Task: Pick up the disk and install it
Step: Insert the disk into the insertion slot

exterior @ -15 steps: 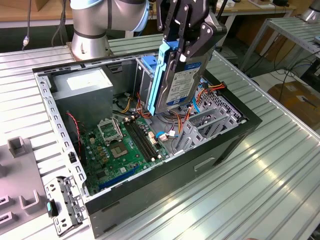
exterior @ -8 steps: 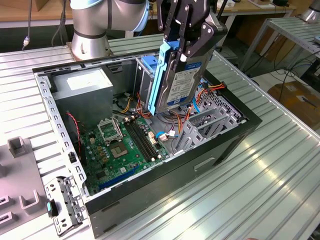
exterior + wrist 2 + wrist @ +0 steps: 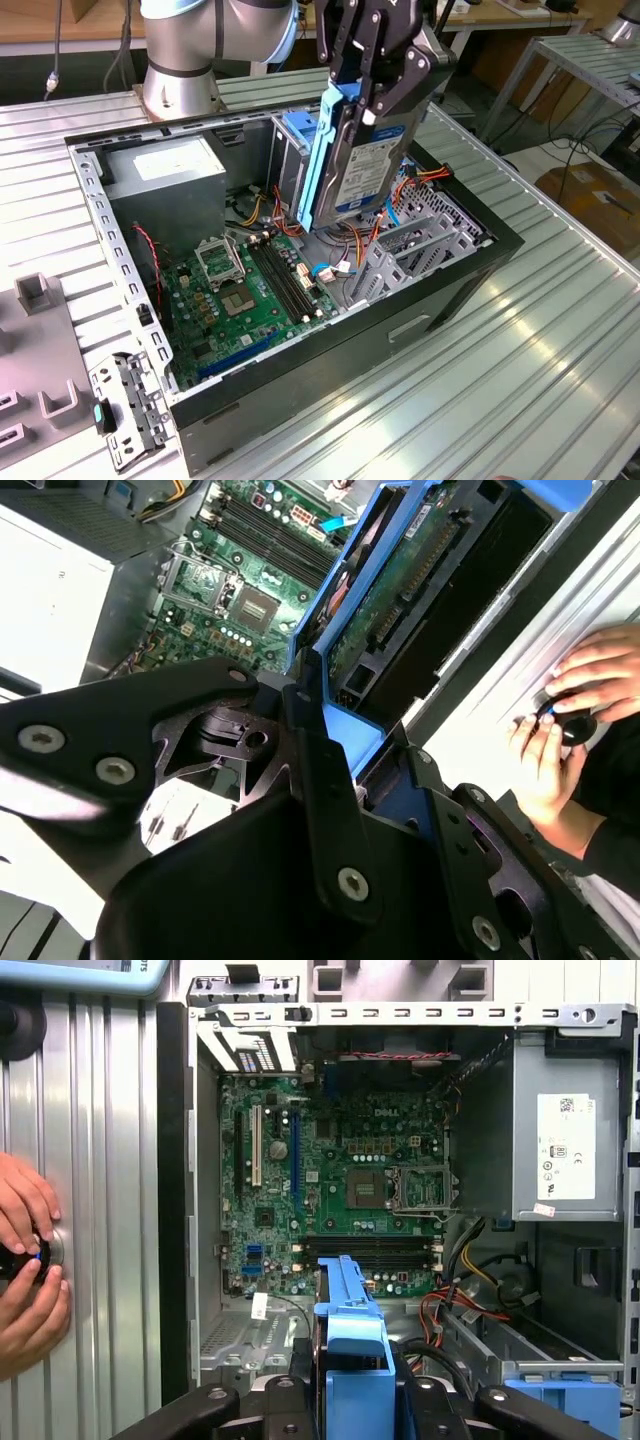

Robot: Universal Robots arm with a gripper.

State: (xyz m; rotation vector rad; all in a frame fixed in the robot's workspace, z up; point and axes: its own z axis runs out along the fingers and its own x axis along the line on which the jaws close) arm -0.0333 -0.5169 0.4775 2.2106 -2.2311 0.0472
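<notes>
The gripper (image 3: 368,95) is clamped tight on the blue-railed hard drive (image 3: 362,175). It holds the drive on edge just above the open computer case (image 3: 420,320), beside the green motherboard (image 3: 245,295).

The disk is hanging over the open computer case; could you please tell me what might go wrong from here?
1. The disk, gripped by the hand, hangs tilted above orange cables; lowering could snag or pinch them.
2. Its blue rail might catch on the drive bay edge if misaligned.
3. If the grip slipped, it could fall toward the motherboard.
</notes>
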